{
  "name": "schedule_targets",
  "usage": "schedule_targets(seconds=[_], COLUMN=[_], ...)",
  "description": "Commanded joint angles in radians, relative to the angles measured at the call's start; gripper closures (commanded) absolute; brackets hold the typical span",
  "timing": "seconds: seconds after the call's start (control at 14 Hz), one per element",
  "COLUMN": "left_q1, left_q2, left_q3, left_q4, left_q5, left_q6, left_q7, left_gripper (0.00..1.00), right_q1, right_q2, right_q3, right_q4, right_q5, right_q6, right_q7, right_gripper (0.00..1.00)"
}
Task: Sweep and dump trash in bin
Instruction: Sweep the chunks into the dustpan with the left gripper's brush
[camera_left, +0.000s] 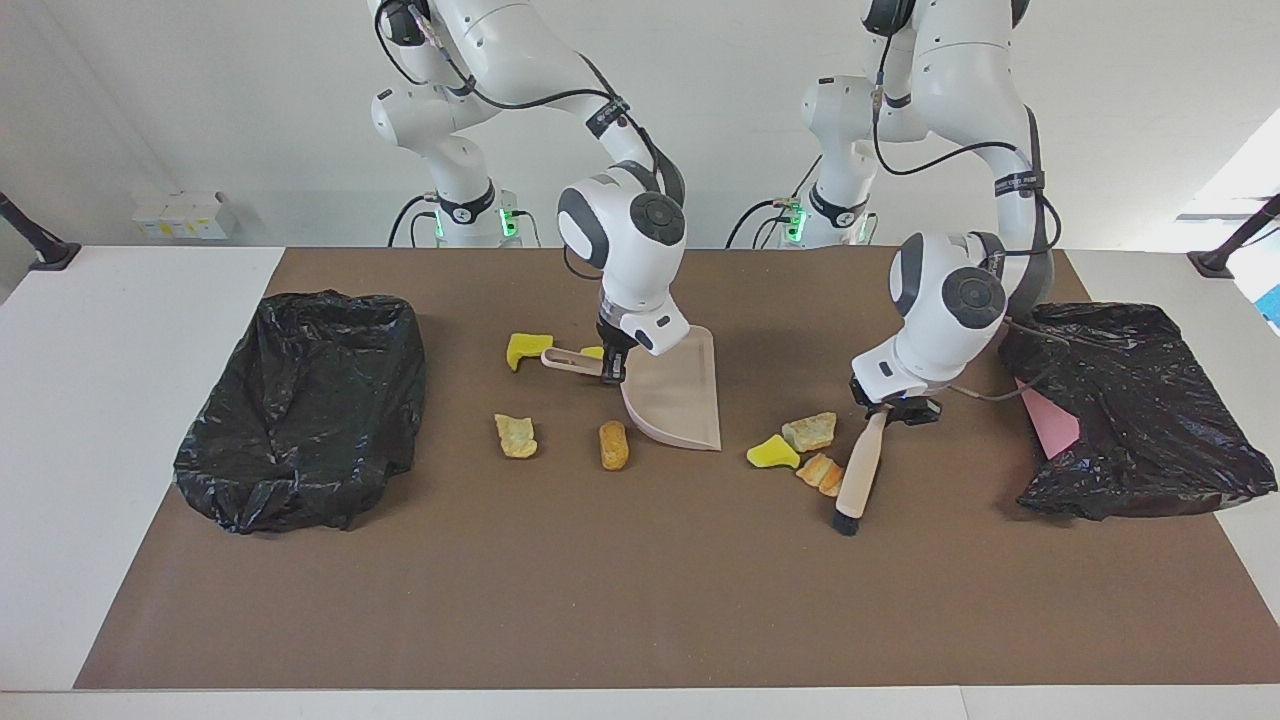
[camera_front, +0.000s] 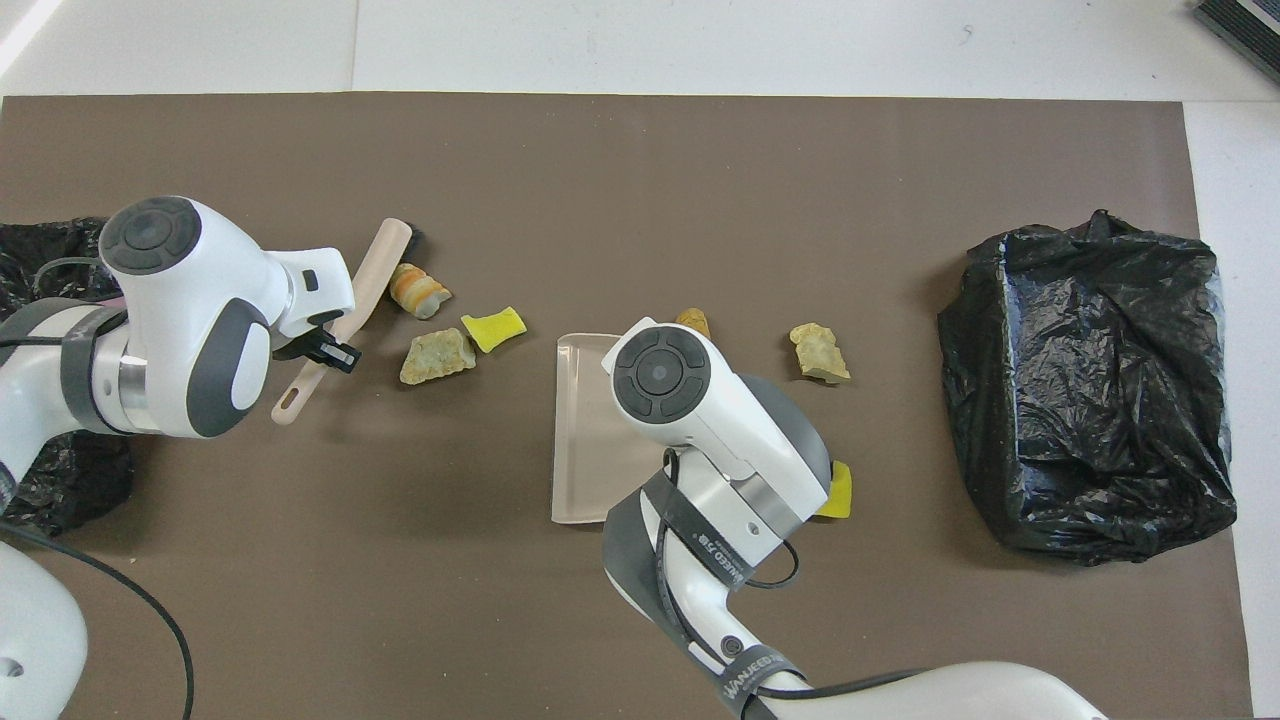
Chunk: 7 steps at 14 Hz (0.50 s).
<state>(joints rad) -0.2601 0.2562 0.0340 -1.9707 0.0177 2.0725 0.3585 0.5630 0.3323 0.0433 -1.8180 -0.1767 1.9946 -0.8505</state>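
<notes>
My left gripper (camera_left: 893, 410) (camera_front: 335, 350) is shut on the handle of the beige brush (camera_left: 858, 470) (camera_front: 375, 280). Its bristle end rests against a striped bread-like chunk (camera_left: 820, 472) (camera_front: 418, 290). A yellow scrap (camera_left: 772, 453) (camera_front: 492, 328) and a tan chunk (camera_left: 810, 431) (camera_front: 437, 357) lie between that chunk and the dustpan (camera_left: 680, 395) (camera_front: 585, 420). My right gripper (camera_left: 612, 370) is shut on the dustpan's handle, and the pan lies on the mat. More trash lies toward the right arm's end: an orange chunk (camera_left: 613, 445), a tan piece (camera_left: 516, 436) and a yellow piece (camera_left: 525, 348).
A bin lined with a black bag (camera_left: 300, 405) (camera_front: 1090, 390) stands at the right arm's end of the brown mat. Another black bag (camera_left: 1140, 410) with something pink (camera_left: 1050, 425) at its edge sits at the left arm's end, close to my left arm.
</notes>
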Motion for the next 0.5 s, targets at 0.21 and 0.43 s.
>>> schedule_targets(seconds=[0.21, 0.43], left_q1=[-0.128, -0.209], left_q2=[-0.107, -0.127], left_q3=[0.007, 0.007], left_q4=[-0.174, -0.204], left_q5=[-0.069, -0.157], left_q6=[-0.017, -0.012], left_q7=[-0.142, -0.248], left_gripper=[1.0, 1.0], right_q1=[-0.006, -0.005], right_q2=[-0.035, -0.036], right_q3=[0.007, 0.007], right_q4=[-0.044, -0.046], right_q5=[-0.017, -0.017], right_q6=[0.01, 0.01], right_q7=[0.011, 0.011], right_gripper=[1.0, 1.0])
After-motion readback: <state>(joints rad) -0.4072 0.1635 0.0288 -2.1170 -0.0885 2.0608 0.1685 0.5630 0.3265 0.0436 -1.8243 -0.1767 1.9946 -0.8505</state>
